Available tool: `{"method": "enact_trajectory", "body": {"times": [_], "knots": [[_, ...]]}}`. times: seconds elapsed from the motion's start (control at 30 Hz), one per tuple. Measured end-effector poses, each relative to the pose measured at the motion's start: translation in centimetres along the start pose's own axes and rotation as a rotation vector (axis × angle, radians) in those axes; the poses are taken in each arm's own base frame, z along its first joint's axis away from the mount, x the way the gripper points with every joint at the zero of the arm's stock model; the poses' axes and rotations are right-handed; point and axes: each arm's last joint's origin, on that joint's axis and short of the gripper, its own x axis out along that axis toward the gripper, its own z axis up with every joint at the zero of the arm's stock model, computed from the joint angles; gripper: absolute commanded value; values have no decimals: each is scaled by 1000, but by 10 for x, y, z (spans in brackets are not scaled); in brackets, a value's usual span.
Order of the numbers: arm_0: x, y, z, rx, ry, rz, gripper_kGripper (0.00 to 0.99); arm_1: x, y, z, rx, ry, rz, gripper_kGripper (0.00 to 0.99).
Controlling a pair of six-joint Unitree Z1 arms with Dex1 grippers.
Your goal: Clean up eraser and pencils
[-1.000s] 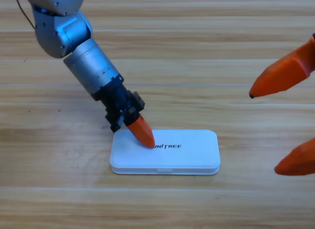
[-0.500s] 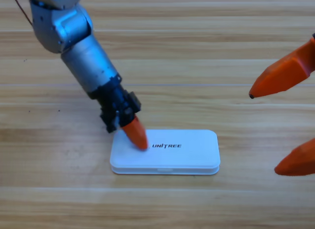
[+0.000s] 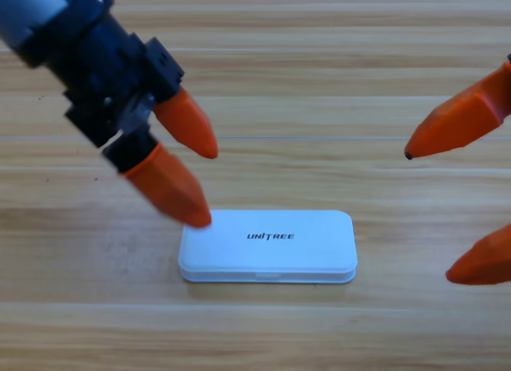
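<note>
left claw (image 3: 206, 186) spread above closed white case (image 3: 267, 246) on the desk (image 3: 319, 84); right claw (image 3: 435, 215) spread at right edge.

A white case (image 3: 267, 246) lies flat at lower centre of the frame, long side running left to right, lid closed. Its corners are rounded, and a seam runs along its near edge with a small catch at the middle. "UNITREE" is printed in dark letters at the middle of the lid. It rests on a wooden table (image 3: 319, 84) whose planks run left to right.
</note>
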Motion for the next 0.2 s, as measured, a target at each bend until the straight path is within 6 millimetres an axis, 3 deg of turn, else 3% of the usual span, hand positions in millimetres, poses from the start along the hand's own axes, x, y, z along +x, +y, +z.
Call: {"method": "enact_trajectory", "body": {"times": [0.2], "knots": [[-13,-48,9,69,-39,-30,990,0,0,0,0,0,0,948]]}}
